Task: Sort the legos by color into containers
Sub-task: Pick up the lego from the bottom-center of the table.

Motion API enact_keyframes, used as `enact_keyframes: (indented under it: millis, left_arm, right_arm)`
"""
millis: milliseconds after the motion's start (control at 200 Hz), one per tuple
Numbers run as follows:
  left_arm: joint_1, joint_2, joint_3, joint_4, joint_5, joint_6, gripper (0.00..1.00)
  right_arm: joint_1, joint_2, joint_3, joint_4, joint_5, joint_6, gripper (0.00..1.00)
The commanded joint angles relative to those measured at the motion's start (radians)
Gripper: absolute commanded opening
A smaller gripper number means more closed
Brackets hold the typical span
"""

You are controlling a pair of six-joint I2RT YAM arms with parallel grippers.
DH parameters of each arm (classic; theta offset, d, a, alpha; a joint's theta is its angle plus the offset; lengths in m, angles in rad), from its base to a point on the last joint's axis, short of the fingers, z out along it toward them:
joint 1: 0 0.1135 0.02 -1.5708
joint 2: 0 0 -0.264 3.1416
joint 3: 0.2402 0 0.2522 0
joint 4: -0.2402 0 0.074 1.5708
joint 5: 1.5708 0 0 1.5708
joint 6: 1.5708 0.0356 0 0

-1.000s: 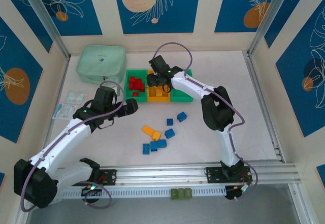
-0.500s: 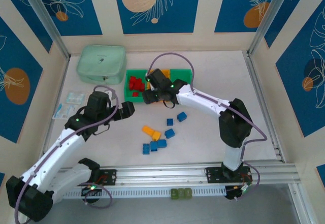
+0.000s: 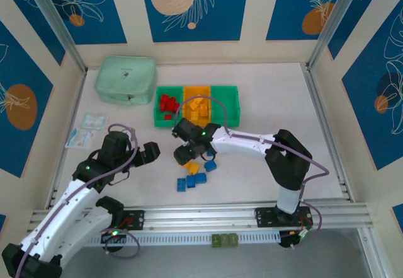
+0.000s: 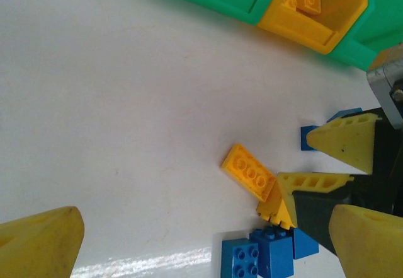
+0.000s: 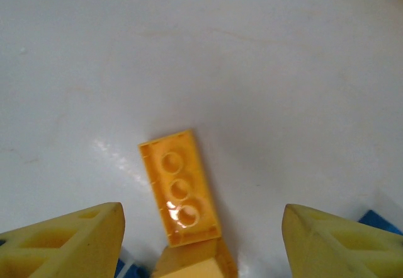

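Note:
Three containers stand in a row at the back: a green bin [image 3: 165, 119] with red legos [image 3: 167, 103], an orange bin [image 3: 196, 109] with yellow legos, and a green bin [image 3: 225, 104]. On the table lie a flat yellow lego [image 5: 179, 186], studs down, and a second yellow brick [image 5: 195, 266] touching its near end. My right gripper [image 5: 201, 243] hangs open just above them, one finger on each side, touching neither. Blue legos [image 3: 194, 179] lie close by. My left gripper [image 3: 151, 152] stands open to the left, holding nothing. It looks at the yellow lego [image 4: 249, 171] and blue bricks [image 4: 264, 256].
A pale mint zippered pouch [image 3: 125, 79] lies at the back left, with small paper packets [image 3: 85, 130] along the left side. The metal rail [image 3: 208, 215] runs along the near edge. The right forearm [image 3: 245, 144] stretches low across the middle of the table.
My right gripper has left the orange bin, come down over the yellow legos on the table, and opened wider. The left arm has pulled back toward the near left.

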Motion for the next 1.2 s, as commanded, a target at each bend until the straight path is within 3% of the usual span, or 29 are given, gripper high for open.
enact_keyframes:
  millis: [0,395,925,1195]
  left_arm:
    - [0.009,-0.038,-0.035,-0.046,-0.027,-0.051,0.99]
    - [0.009,-0.066,-0.072,-0.034,-0.029,-0.09,0.99]
    - [0.011,0.0,-0.04,0.014,-0.02,-0.089,0.99]
    - [0.011,0.04,-0.006,0.059,-0.006,-0.068,0.99]
  right_arm:
    - [0.036,0.037,0.005,-0.007,-0.007,-0.019,0.68]
    - [0.039,0.173,0.089,-0.03,0.038,-0.058,0.66]
    - [-0.006,0.184,0.09,-0.005,-0.004,-0.033,0.4]
    - [-0.045,0.092,0.115,-0.014,0.02,-0.038,0.36]
